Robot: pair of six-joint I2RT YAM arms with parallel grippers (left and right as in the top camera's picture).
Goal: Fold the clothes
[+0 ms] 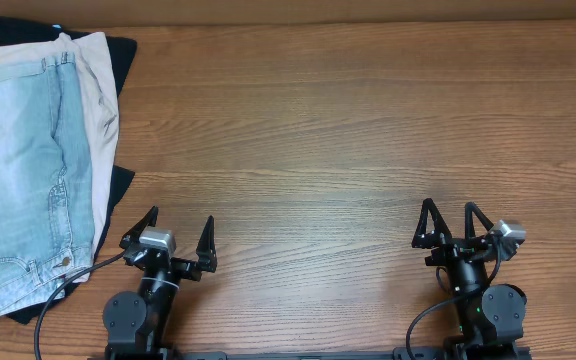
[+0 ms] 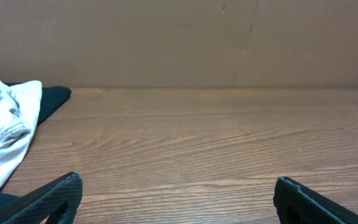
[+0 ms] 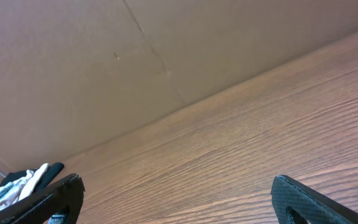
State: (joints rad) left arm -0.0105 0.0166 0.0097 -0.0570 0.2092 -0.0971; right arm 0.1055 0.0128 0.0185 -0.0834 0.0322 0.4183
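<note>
Left gripper [image 1: 174, 236] sitting with fingers apart, holding nothing; right gripper [image 1: 450, 222] likewise apart, idling at near edge. Denim shorts [image 1: 16, 170] lying atop pile at surface [image 1: 318, 130] far left. Folding not started; next move likely calling for left gripper reaching toward shorts.

My table [image 1: 348, 130] is warm brown wood with darker grain streaks. The denim shorts [image 1: 13, 170] are faded light blue, paler in patches, with tan stitching along the seams. The khaki shorts [image 1: 96, 85] under them are pale beige, nearly cream. The black garment [image 1: 120, 60] at the bottom is plain black, possibly very dark navy. My fingers [image 2: 55, 198] are matte black. The back wall [image 2: 179, 43] is flat cardboard brown.
</note>
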